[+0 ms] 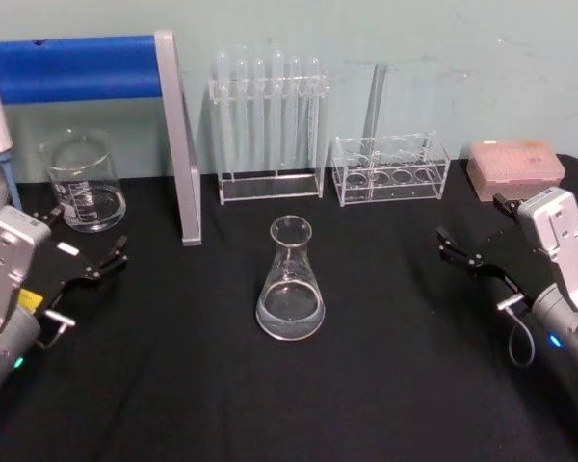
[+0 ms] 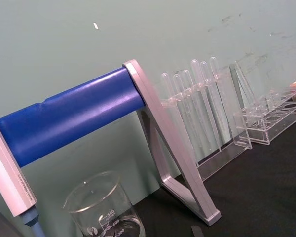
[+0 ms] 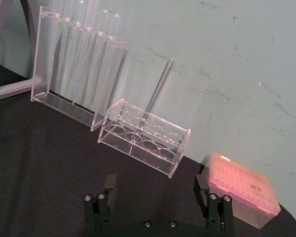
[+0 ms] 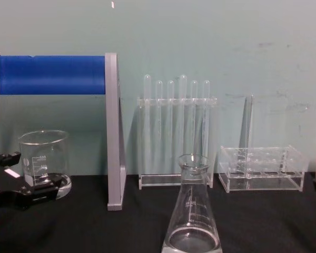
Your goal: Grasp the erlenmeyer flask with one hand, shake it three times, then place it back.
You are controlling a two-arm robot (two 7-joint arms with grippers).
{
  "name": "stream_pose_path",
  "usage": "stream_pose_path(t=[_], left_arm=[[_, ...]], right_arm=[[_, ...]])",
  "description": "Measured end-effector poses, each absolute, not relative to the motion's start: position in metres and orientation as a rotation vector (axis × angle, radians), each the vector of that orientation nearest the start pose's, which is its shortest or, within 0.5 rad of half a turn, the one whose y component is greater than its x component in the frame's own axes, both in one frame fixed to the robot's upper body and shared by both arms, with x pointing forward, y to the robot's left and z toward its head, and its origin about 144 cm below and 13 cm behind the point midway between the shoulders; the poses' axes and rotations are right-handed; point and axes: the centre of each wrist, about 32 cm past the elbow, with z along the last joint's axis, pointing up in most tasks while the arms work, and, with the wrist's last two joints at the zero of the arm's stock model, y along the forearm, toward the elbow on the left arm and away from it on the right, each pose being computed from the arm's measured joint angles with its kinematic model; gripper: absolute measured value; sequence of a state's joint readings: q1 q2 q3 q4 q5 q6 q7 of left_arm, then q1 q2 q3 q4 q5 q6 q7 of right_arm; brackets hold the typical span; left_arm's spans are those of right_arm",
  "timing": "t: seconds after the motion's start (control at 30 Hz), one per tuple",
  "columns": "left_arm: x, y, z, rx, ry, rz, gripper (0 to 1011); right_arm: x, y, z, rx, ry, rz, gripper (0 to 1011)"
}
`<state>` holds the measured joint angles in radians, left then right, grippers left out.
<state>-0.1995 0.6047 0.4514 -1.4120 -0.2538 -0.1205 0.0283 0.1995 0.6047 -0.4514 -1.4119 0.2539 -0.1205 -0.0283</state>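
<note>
Two claws were released and held nothing: the left claw (image 1: 82,241) left of the flask (image 1: 290,284), the right claw (image 1: 472,221) right of it.

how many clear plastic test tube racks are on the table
2. The tall clear plastic rack stands behind the clear glass conical flask; the low clear plastic rack sits to its right.

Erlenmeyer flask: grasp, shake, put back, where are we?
Done: nothing that shows. The erlenmeyer flask stands upright on the black table, untouched. In hand: nothing; the left gripper by the beaker and the right gripper at the right are both open, well clear of it. Left, as it looks: grasp, three shakes, set-down, unless the run is already over.
</note>
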Motion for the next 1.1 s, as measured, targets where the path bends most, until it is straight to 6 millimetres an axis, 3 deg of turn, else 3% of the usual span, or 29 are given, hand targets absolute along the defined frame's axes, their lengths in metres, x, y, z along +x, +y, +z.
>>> stream_pose_path(t=[0.67,1.1], left_arm=[[0.489,0.31,1.14,0.304,-0.285,1.248,1001],[0.489,0.31,1.14,0.305,-0.285,1.248,1001]], right_arm=[[0.48,-0.307,1.145,-0.25,-0.244,-1.201,1000],[0.461,-0.284,1.148,-0.142,-0.113,-1.012,1000]])
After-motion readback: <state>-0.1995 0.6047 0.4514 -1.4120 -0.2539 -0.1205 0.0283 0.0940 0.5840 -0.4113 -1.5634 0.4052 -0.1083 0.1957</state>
